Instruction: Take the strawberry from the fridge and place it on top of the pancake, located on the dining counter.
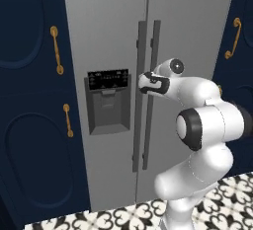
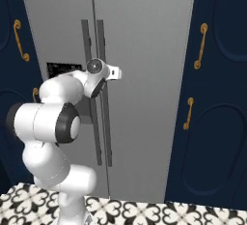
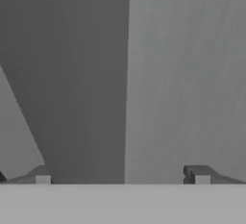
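0 steps done: fridge (image 1: pixel 113 36) doors shut, strawberry presumably inside, unseen. Gripper (image 3: pixel 122 177) jaws wide apart, empty, at right door's handle (image 1: pixel 150 95). Left: open, fetch, carry to pancake.

Navy cabinets (image 1: pixel 29 100) with brass handles (image 1: pixel 57 50) stand above a black-and-white patterned floor (image 2: pixel 140 212).

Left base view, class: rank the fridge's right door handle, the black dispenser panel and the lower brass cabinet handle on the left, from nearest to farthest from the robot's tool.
1. Right door handle: directly at the tool, which sits open against the paired handles.
2. Black dispenser panel: on the fridge's left door, to the tool's left.
3. Lower brass cabinet handle: farthest left, on the navy cabinet.
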Robot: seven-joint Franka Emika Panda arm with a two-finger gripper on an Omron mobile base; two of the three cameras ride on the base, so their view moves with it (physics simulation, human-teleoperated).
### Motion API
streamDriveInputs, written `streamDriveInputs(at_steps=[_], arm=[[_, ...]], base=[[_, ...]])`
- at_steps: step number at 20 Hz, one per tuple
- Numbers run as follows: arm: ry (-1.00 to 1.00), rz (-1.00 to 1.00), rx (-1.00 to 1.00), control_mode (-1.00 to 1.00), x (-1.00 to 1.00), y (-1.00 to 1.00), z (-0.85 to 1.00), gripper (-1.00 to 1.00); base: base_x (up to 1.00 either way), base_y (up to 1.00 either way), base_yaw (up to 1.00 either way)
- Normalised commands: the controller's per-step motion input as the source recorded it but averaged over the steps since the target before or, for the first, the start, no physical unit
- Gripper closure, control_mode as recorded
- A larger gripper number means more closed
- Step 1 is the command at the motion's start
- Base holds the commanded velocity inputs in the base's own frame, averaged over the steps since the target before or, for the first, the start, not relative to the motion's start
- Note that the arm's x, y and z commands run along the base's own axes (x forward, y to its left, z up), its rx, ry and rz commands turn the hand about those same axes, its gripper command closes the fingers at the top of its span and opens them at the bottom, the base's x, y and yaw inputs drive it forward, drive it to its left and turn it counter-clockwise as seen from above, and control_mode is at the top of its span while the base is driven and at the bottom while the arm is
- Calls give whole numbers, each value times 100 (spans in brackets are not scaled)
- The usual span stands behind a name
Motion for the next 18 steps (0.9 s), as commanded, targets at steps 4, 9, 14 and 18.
streamDriveInputs(at_steps=[4,9,14,18], arm=[[-5,0,0,-100,18,-3,0,100],[10,0,0,-100,-18,-31,1,100],[12,0,0,-100,-87,-62,-14,100],[14,0,0,-100,-100,-94,-25,100]], base=[[0,0,0],[0,0,0],[0,0,0],[0,0,0]])
